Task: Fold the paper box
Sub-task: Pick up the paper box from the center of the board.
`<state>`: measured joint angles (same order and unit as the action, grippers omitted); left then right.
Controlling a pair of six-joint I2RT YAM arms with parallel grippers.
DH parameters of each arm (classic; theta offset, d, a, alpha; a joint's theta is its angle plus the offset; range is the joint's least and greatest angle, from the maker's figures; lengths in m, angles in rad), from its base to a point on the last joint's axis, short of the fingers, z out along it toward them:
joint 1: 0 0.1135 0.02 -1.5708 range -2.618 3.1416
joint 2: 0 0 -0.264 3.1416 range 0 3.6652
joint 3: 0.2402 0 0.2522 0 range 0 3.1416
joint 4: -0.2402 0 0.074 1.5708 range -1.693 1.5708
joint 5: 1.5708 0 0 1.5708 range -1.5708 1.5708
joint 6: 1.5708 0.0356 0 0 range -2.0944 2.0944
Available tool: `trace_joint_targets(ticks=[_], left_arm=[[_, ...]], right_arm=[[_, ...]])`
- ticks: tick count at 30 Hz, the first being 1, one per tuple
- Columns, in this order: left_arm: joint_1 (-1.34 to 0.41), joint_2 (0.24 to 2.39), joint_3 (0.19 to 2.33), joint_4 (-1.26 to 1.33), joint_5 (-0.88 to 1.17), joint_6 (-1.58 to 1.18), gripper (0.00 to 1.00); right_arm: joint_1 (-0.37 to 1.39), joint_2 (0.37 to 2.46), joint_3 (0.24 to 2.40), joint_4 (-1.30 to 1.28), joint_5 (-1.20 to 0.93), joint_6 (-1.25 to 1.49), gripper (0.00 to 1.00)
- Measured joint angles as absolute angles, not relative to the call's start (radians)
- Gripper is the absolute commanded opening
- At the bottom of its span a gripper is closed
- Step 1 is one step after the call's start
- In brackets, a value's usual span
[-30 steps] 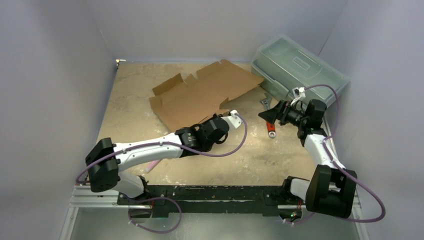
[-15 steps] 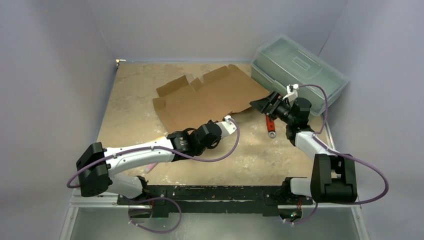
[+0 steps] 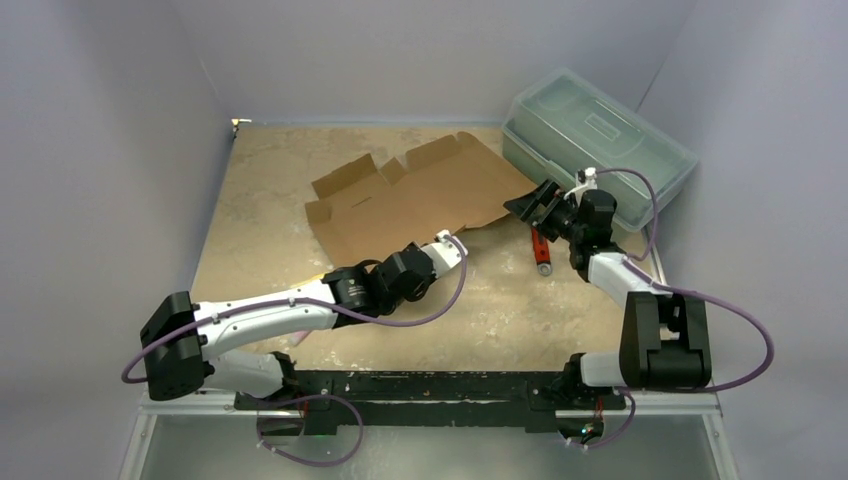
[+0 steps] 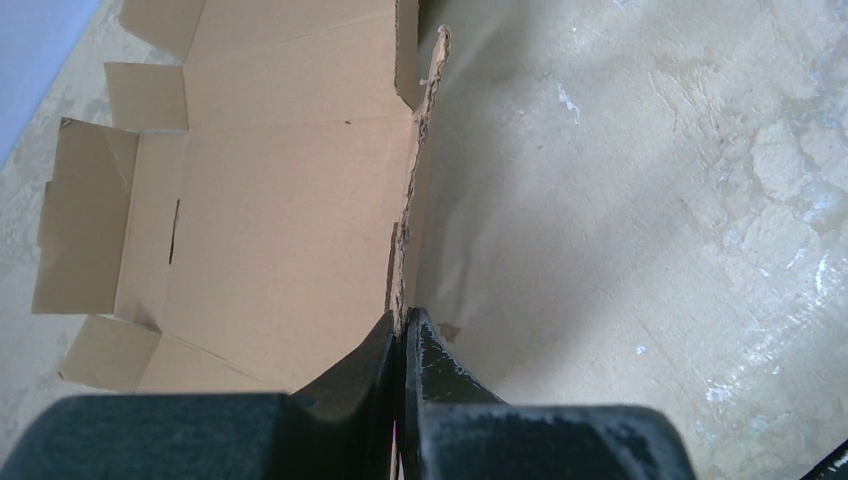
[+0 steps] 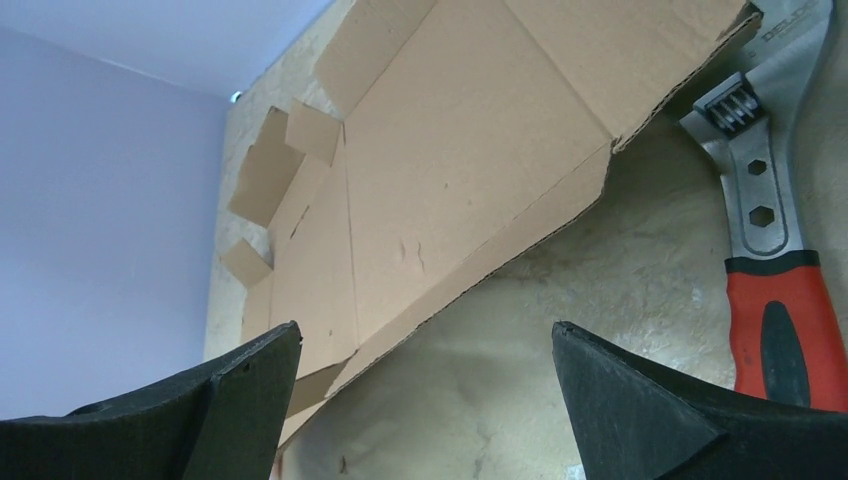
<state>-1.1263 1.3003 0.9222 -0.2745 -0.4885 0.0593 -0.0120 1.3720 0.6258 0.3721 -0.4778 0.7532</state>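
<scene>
The left hand (image 4: 404, 342) is pinching an edge of the flat brown cardboard box sheet (image 3: 420, 195). The right hand (image 5: 425, 338) is gaping empty, likely needing a flap to raise.

The paper box (image 3: 420, 195) is plain brown. The wrench (image 5: 768, 230) has a red and black handle. The toolbox (image 3: 600, 130) is grey-green.

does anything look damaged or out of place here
The paper box has a ragged, frayed edge where the left gripper pinches it. A red-handled wrench lies at the sheet's corner, a stray tool.
</scene>
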Motion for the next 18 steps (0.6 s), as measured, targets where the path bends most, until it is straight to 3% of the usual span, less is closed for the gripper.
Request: trace_joint_targets(ticks=[13,18], left_arm=[[-1.149,1.270,0.917,-0.255,-0.438,0.019,0.00],[-1.161,1.245,0.905,-0.258,-0.424,-0.008,0.00]], right_arm=[[-0.012,1.449,0.626,0.378,-0.462,0.769,0.99],[-0.010,1.497,0.626,0.433,-0.476,0.816,0.86]])
